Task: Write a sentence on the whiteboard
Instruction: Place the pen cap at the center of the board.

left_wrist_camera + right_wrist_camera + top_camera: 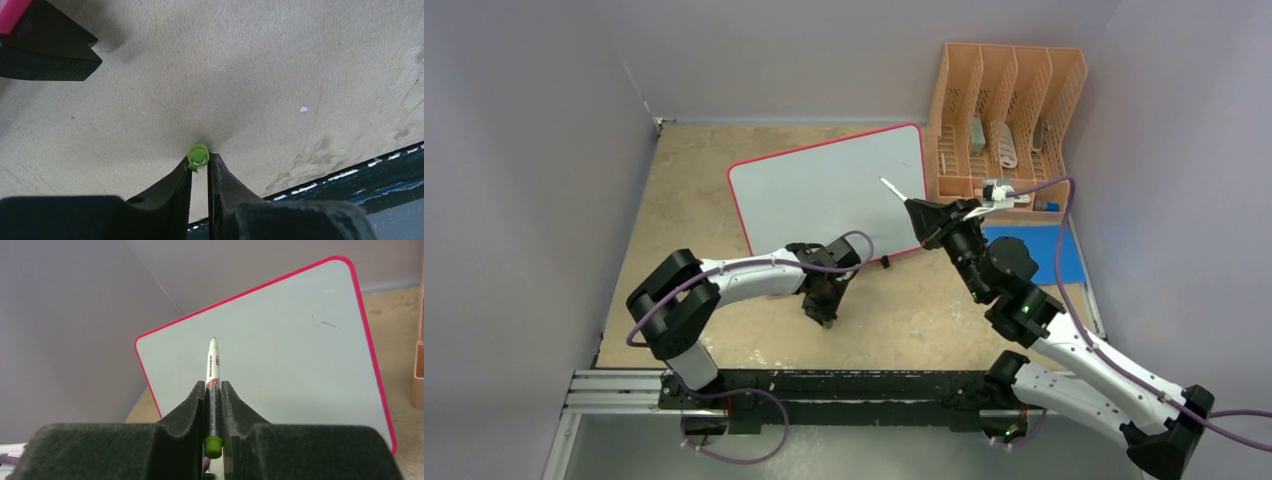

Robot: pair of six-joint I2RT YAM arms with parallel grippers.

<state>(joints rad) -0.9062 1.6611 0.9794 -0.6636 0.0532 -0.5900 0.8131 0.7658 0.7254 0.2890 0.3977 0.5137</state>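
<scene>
Tan table (694, 200): right gripper (213, 385) clamps marker (213, 365) over whiteboard (300, 365); left wrist alone shows left gripper (200, 162) pinching cap (198, 155).

Your whiteboard (829, 190) is propped up on the table (694, 190), turned askew, with its right end farther from the arms than its left. It is pale grey-white with rounded corners and a thin red rim. Its far right corner sits just beside the rack (1009, 100). One short dark stroke (327, 324) shows near that corner.
</scene>
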